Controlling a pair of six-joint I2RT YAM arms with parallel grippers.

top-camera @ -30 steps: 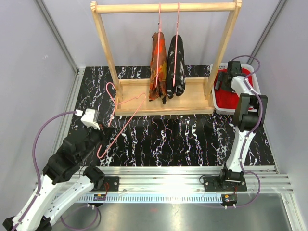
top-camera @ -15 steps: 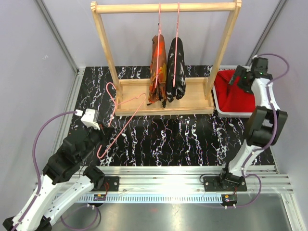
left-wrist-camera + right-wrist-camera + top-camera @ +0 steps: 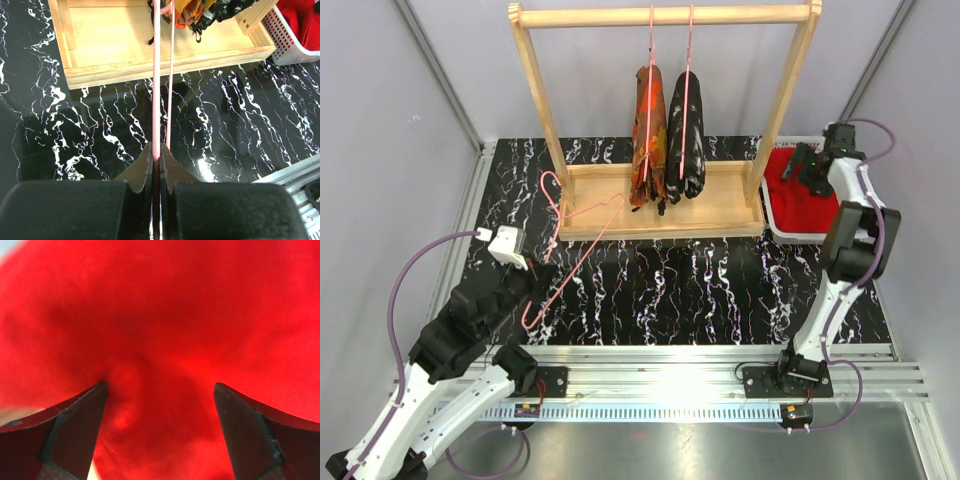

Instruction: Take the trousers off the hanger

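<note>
The camouflage trousers [image 3: 647, 140] and the black speckled trousers [image 3: 685, 140] hang folded on pink hangers from the wooden rack's top bar [image 3: 665, 15]. The plain red trousers [image 3: 802, 198] lie in the white basket [image 3: 772, 226] at the right. My right gripper [image 3: 807, 166] is open just above the red cloth [image 3: 160, 315], its fingertips wide apart [image 3: 160, 387]. My left gripper [image 3: 542, 272] is shut on an empty pink hanger [image 3: 570, 245], which reaches from the jaws [image 3: 157, 155] toward the rack base. Both hanging pairs show at the top of the left wrist view [image 3: 187, 10].
The rack's wooden base tray [image 3: 610, 200] stands mid-table under the hanging trousers. The black marbled mat [image 3: 700, 290] lies between the rack and the arm bases. Grey walls close in on both sides. The basket's corner shows in the left wrist view [image 3: 285, 42].
The right arm swung from over the basket out to the right and back over the basket's far end. The left arm and its hanger have not moved.
</note>
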